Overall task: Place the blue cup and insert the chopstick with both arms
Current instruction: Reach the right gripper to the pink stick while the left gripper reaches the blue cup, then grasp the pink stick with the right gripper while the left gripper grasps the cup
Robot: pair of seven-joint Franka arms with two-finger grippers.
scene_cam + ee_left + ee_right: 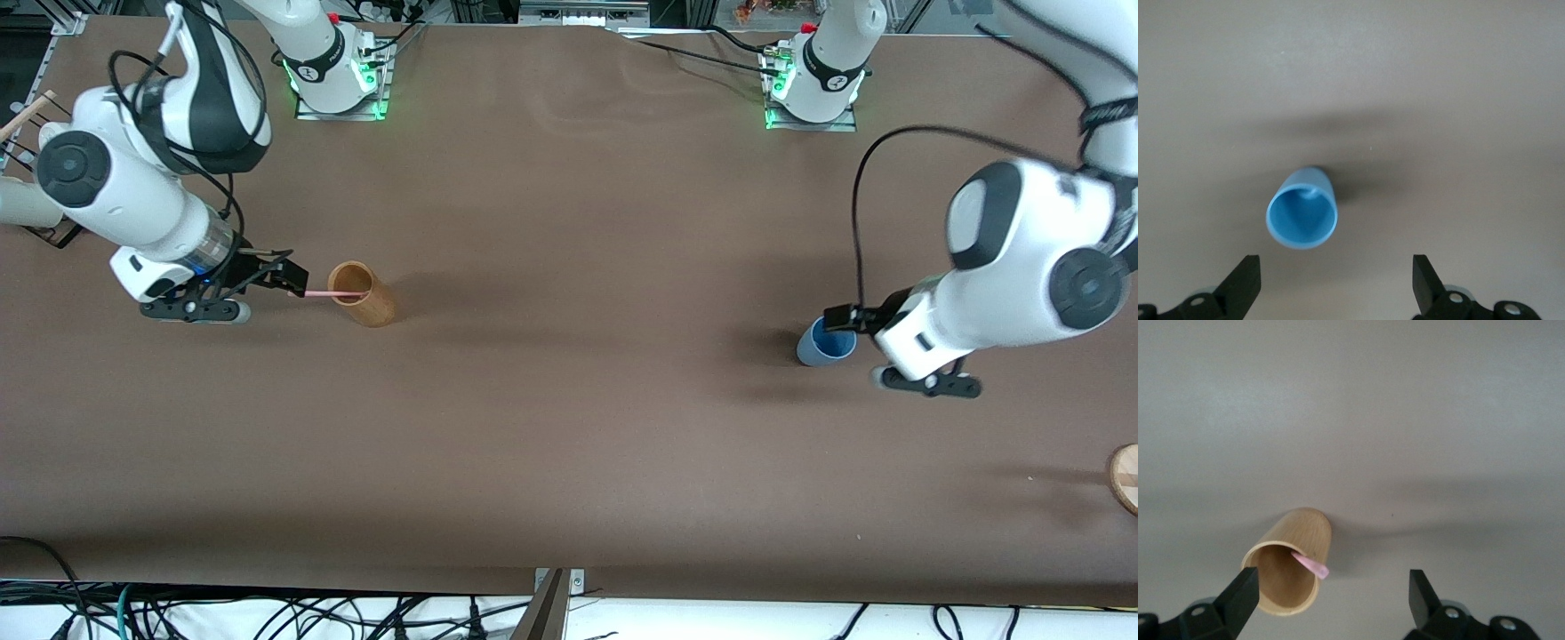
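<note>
Blue cup (825, 343): stood upright on the brown worktop (578, 427) toward the left arm's end, well in from every edge; the bright blue inside is seen empty in the left wrist view (1302, 215).
Left hand (845, 322): positioned well above the cup's rim, fingers spread wide, nothing gripped; in the left wrist view both fingertips (1243, 280) are shown apart from the cup.
Chopstick (336, 293): a thin pink stick, leaned in the mouth of the tan wooden cylinder (363, 294), one end inside, the other projected past the rim toward the right hand.
Tan wooden cylinder: stood on the worktop toward the right arm's end, well apart from the blue cup.
Right hand (289, 276): held well above the cylinder's rim, fingers released and spread wide in the right wrist view (1331, 595); they are apart from the chopstick's outer end.
</note>
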